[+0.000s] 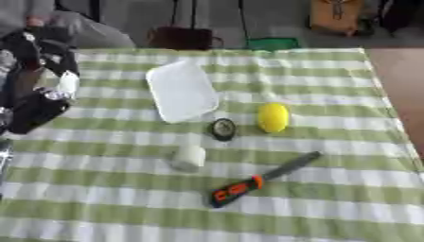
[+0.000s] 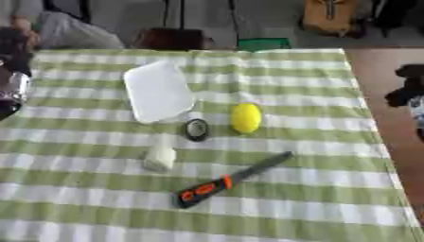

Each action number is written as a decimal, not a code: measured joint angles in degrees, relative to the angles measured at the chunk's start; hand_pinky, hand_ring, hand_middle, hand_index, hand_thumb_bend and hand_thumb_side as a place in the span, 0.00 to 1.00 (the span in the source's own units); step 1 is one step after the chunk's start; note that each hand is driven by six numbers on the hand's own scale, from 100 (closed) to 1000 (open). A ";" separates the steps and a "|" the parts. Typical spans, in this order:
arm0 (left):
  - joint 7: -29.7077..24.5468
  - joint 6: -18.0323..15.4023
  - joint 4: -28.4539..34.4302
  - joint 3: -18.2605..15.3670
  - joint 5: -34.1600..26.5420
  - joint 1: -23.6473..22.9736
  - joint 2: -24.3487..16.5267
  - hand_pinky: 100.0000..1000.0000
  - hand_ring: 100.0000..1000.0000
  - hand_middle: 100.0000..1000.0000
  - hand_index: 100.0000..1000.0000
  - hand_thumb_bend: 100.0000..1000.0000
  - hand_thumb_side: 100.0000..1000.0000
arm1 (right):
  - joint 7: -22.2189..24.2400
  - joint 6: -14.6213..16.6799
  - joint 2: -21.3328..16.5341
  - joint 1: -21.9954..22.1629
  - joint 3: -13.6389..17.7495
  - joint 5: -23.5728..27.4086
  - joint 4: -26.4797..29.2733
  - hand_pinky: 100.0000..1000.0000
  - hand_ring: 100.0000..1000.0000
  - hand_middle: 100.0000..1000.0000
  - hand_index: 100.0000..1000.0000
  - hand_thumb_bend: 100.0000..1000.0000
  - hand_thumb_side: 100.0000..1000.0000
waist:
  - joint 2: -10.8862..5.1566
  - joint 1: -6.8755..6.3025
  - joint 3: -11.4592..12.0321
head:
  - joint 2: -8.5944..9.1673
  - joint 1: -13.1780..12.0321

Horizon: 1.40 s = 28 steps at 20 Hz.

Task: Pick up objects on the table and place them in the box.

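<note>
A white shallow box (image 1: 182, 90) lies on the green-and-white checked table (image 1: 331, 85), left of centre at the back. Just right of its near corner sits a yellow lemon-like object (image 1: 273, 117), with a small black round thing (image 1: 223, 128) between them. Nearer to me stands a short white cylinder (image 1: 189, 157). A file with an orange-and-black handle (image 1: 257, 182) lies slanted at the front. My left hand (image 1: 33, 112) hangs over the table's left edge, apart from everything. My right hand (image 2: 407, 90) shows as a dark shape beyond the cloth's right edge.
The cloth's right edge gives way to bare brown table top. Behind the far edge stand a dark bag (image 1: 181, 38), a green item (image 1: 271, 43) and an orange-brown bag (image 1: 335, 16). A seated person (image 1: 75, 26) is at the back left.
</note>
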<state>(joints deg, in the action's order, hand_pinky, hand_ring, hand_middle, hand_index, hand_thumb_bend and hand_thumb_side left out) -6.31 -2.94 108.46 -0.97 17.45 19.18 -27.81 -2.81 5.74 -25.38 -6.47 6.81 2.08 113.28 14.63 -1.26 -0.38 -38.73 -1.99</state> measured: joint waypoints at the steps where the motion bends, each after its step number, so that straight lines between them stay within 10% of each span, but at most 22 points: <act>1: -0.84 -0.05 -0.45 0.52 0.48 0.19 -0.91 0.52 0.66 0.70 0.82 0.07 0.22 | 0.02 0.00 -0.02 0.00 -0.09 0.00 0.00 0.54 0.53 0.68 0.73 0.13 0.55 | -0.01 -0.12 -0.12 | 0.00 -0.01; 16: -13.97 -2.76 -11.91 17.55 7.21 13.27 -17.19 0.66 0.72 0.76 0.83 0.24 0.21 | 0.54 -0.08 -0.56 0.39 -0.55 0.01 0.00 0.54 0.53 0.68 0.73 0.13 0.56 | -0.82 -1.24 -1.93 | -0.02 -0.07; 28: -24.20 -4.41 -25.63 30.03 7.00 27.21 -8.98 0.65 0.71 0.74 0.82 0.25 0.29 | 1.01 -0.21 -0.82 0.47 -0.87 0.07 0.00 0.54 0.53 0.68 0.73 0.13 0.56 | -1.17 -1.43 -2.37 | -0.11 0.36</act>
<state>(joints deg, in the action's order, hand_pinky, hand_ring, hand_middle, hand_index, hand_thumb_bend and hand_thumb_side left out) -30.51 -7.35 82.83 29.06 24.45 46.39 -36.79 -1.80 5.53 -26.20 -6.00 5.94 2.15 113.28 13.46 -2.69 -2.75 -38.84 -1.62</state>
